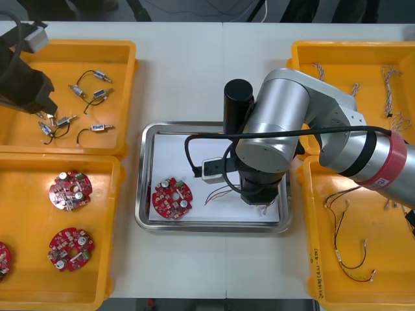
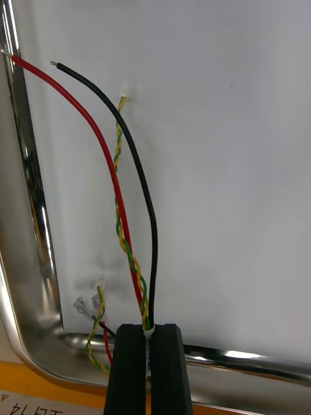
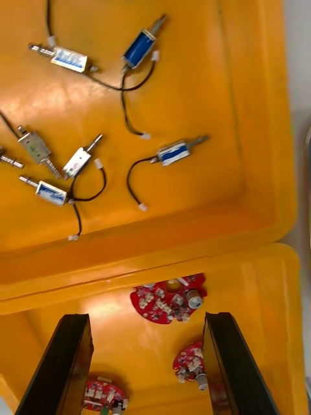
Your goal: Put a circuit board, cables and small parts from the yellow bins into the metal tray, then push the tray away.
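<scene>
My right gripper [image 2: 149,337] hangs low over the near right corner of the metal tray [image 1: 146,175], which is white inside. It is shut on a cable [image 2: 120,214] of red, black and twisted yellow wires, whose strands trail away from the fingertips across the tray floor. A round red circuit board [image 1: 172,197] lies in the tray's near left part. My left gripper [image 3: 149,369] is open over the left bins, above the wall between the small metal parts [image 3: 175,152] and the circuit boards [image 3: 168,298]. The right arm [image 1: 279,129] hides much of the tray.
The far left bin [image 1: 126,97] holds several small metal parts with black leads. Several red circuit boards [image 1: 70,190] lie in the near left bin. Thin cables [image 1: 350,259] lie in the near right bin, and more are in the far right bin [image 1: 305,55].
</scene>
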You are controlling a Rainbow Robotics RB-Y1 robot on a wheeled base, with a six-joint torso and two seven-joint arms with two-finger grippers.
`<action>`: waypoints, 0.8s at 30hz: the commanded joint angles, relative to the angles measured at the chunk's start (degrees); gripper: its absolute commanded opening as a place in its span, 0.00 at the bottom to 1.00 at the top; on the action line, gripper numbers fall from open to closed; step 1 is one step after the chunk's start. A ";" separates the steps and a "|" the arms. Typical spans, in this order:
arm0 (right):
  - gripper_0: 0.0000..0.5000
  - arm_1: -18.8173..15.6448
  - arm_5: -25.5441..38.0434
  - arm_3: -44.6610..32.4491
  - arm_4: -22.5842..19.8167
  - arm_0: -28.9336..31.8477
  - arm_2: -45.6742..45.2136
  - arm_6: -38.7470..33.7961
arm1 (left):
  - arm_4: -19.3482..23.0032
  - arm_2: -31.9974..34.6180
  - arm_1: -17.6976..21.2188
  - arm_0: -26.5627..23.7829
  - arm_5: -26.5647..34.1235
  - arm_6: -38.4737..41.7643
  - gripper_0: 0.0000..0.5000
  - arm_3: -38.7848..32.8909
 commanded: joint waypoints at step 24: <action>0.00 2.09 -10.96 -0.51 11.66 7.83 1.92 0.83 | -2.70 8.12 2.65 4.27 -8.96 -11.95 1.00 15.32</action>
